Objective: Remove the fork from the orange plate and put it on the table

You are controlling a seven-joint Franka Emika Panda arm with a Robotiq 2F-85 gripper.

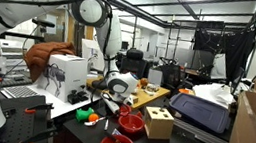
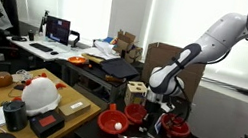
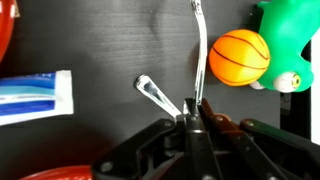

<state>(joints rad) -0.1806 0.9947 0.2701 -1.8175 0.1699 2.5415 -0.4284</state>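
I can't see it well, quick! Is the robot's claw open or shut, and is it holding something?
Gripper: closed, pinching the fork by one end, with the dark table behind it.

In the upper right are an orange ball [image 3: 240, 57] and a green toy [image 3: 292, 30]. The fork [image 3: 202, 50] is silver, the table [image 3: 100, 40] black. At left lies a blue-and-white pack [image 3: 35, 97].

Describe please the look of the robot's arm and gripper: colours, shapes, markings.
The arm is white, built of thick rounded segments with dark rings at the joints. The gripper is black, with angular linkages narrowing to two slim fingers. No markings are readable.
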